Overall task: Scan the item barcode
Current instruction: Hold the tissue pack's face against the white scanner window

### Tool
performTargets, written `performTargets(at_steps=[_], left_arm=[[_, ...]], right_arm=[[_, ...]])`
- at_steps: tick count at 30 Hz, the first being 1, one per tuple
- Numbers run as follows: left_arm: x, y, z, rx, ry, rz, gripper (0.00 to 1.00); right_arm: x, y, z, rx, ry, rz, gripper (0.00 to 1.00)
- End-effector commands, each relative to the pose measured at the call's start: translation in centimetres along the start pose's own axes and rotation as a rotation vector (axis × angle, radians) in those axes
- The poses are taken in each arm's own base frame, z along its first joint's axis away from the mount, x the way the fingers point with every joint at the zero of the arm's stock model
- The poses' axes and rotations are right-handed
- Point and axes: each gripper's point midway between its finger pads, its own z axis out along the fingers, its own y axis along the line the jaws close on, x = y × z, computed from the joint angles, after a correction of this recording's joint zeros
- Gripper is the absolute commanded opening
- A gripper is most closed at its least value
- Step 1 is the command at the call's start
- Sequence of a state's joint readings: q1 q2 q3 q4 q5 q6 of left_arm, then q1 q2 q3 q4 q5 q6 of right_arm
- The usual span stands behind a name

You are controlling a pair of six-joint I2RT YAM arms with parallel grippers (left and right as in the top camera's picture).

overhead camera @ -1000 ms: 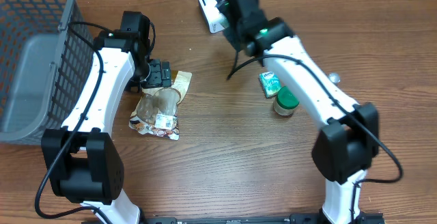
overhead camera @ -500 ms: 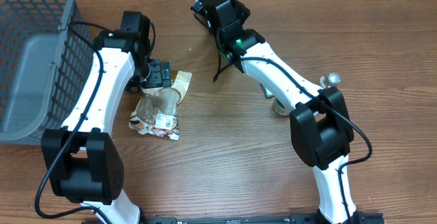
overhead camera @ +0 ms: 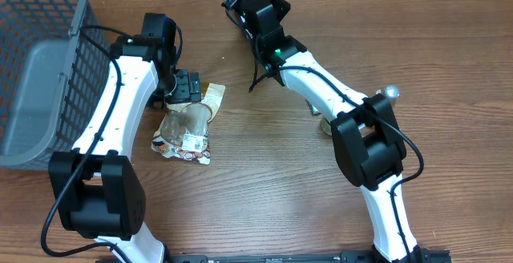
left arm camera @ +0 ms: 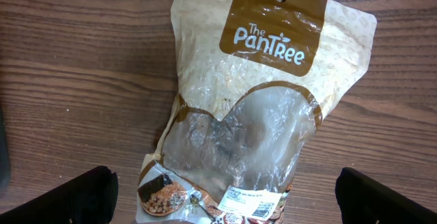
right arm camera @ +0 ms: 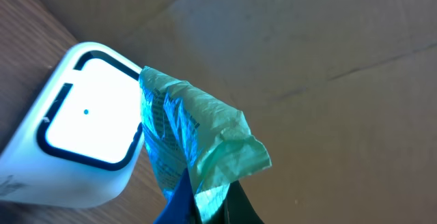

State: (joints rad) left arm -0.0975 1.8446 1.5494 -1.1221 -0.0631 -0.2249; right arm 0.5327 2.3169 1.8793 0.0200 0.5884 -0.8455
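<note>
Now my right hand (right arm camera: 205,209) pinches the packet (right arm camera: 184,135) just beside the scanner (right arm camera: 82,149); my left hand (overhead camera: 186,86) hangs spread over the pouch (left arm camera: 252,115), with the basket (overhead camera: 40,70) at the bench's (overhead camera: 280,183) left.

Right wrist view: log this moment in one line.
right gripper: shut on green crinkly packet | packet: at lit white scanner | left gripper: open above tan Pantree pouch
</note>
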Motion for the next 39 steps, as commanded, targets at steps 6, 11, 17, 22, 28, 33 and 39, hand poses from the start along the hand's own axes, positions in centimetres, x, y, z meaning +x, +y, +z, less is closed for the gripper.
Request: performTargets(at_steps=[6,11,17,22,28,33,39], left_arm=[[0.2,0.0,0.5,0.001,0.016,0.02,1.0],[0.2,-0.1,0.5,0.001,0.016,0.021,0.99],[0.2,-0.1,0.5,0.001,0.015,0.021,1.0],[0.2,-0.1,0.5,0.001,0.016,0.021,1.0],[0.2,-0.1,0.5,0.001,0.015,0.021,1.0],[0.2,-0.1,0.5,0.001,0.016,0.021,1.0],[0.2,-0.1,0.5,0.001,0.016,0.021,1.0]], right_arm=[[-1.3,-1.7,1.0,0.021,-0.092,0.056,0.04],[-1.5,-1.2,1.1,0.0,-0.109,0.054,0.04],[0.5,0.8,2.3,-0.016,-0.053,0.028,0.04],[1.0,2.6,2.6,-0.068,-0.051,0.006,0.04],[1.5,5.5,1.9,-0.173,-0.029,-0.047,0.04],[1.6,6.3,1.7,-0.206,-0.029,-0.051,0.04],[0.9,6.8,1.3,-0.213,-0.042,-0.056,0.04]])
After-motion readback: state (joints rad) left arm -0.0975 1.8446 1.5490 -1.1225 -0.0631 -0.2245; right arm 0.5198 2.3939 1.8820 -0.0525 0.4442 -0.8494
